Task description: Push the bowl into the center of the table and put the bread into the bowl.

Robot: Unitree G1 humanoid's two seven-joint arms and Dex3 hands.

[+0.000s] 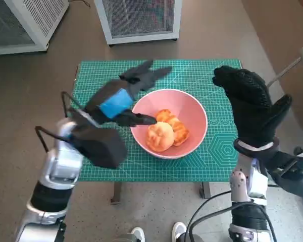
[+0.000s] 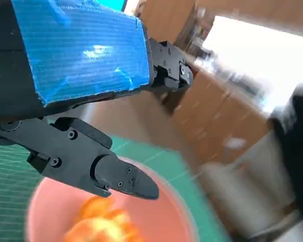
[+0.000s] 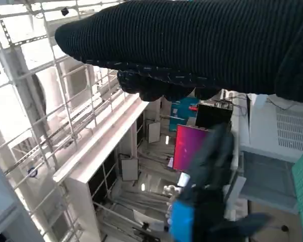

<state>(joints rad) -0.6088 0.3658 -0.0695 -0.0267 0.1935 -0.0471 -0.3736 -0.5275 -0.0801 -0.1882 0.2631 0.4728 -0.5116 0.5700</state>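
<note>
We look down on a small surface (image 1: 212,166) covered by a green cutting mat (image 1: 91,80), standing on a brown floor (image 1: 30,85); two white mesh-fronted cabinets (image 1: 139,20) stand beyond its far edge. On the left, our left hand (image 1: 122,98) hovers above the mat just beside the far-left rim of the pink bowl (image 1: 192,108), its fingers (image 1: 154,73) spread apart and holding nothing (one black finger (image 2: 116,176) reaches over the bowl's rim in the left wrist view). The bowl sits at about the middle of the mat, and the bread (image 1: 165,132), golden pieces lying together, is inside it. Green mat shows bare all round the bowl, wider toward the far edge. On the right, our gloved right hand (image 1: 250,103) is raised over the mat's right side, well apart from the bowl, fingers extended and empty
</note>
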